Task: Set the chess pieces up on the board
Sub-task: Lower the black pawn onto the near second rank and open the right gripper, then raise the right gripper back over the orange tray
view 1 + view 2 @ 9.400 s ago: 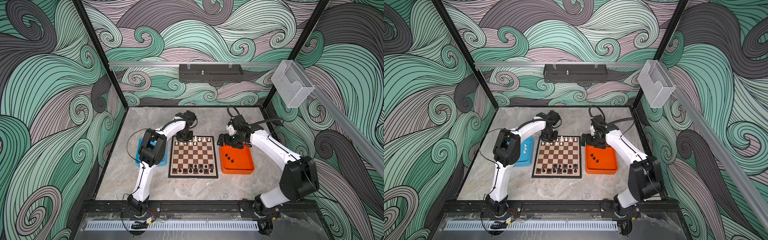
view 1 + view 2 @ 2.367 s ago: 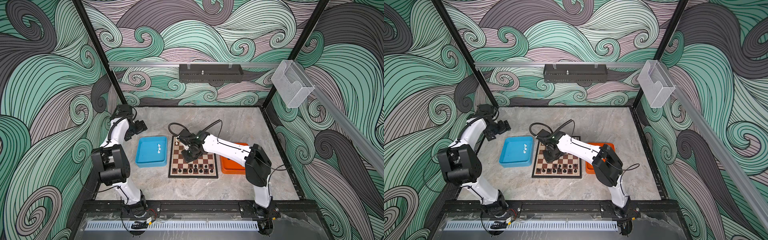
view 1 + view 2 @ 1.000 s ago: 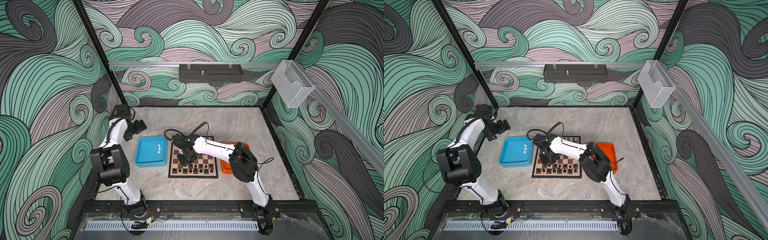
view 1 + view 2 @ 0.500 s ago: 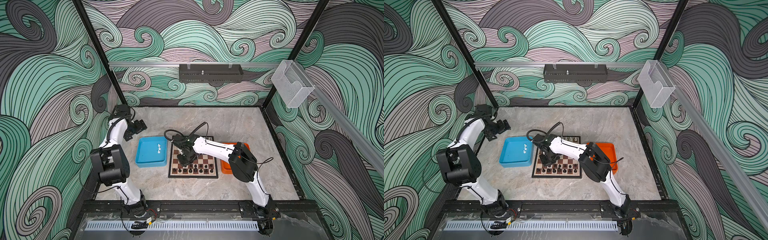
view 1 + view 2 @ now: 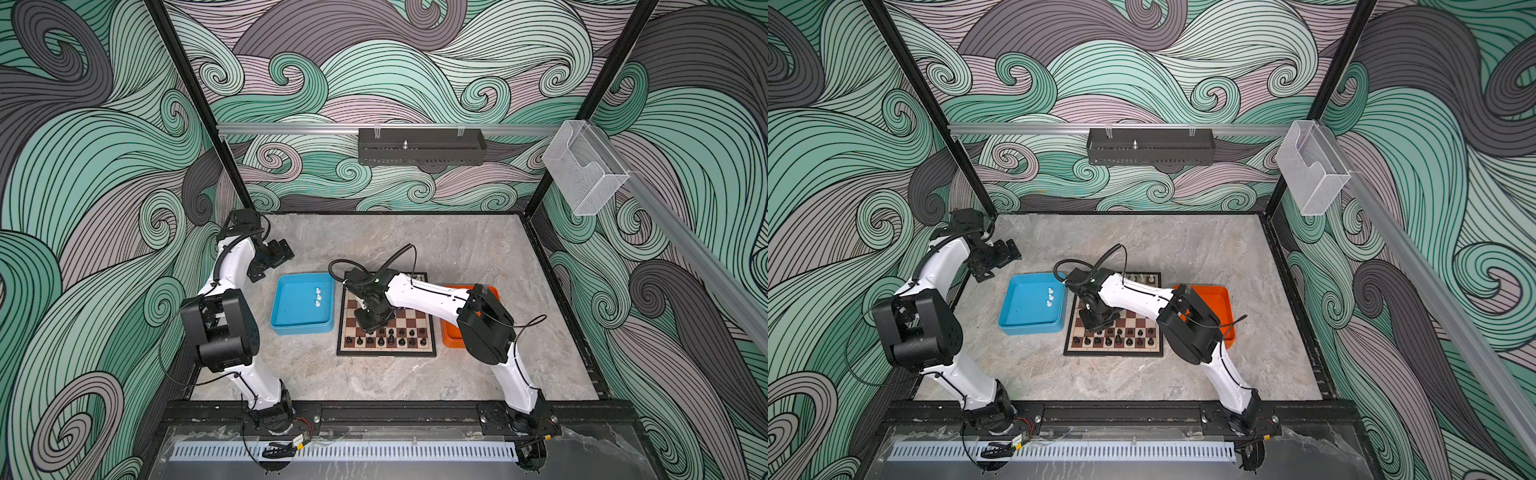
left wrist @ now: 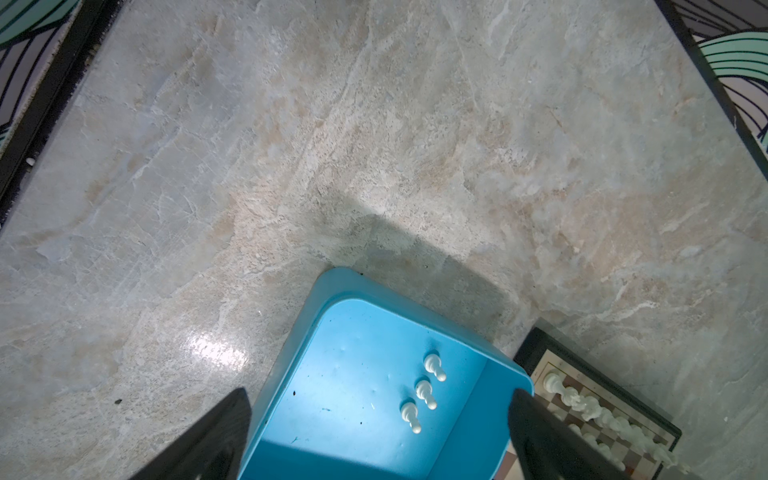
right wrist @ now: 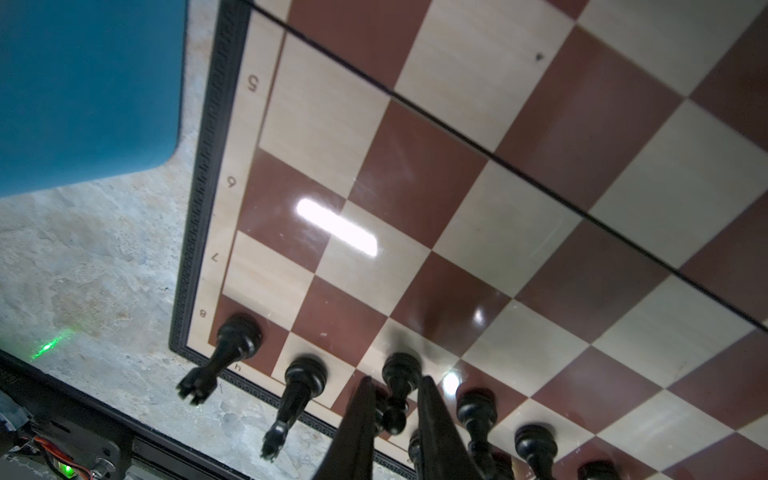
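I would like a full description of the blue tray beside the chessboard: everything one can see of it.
The blue tray is a shallow, square, plastic-looking bin with rounded corners and a raised rim. It lies flat on the stone tabletop, left of the board in both top views, a narrow strip of table between them. Three white pawns stand in a short row on its floor, toward the board side. Nothing else touches it.

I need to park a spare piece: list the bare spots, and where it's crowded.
Free: the middle ranks of the brown-and-cream chessboard; the blue plastic tray beside its three white pawns; the marble table in front of the board. Crowded: the black pieces around the right pincer.
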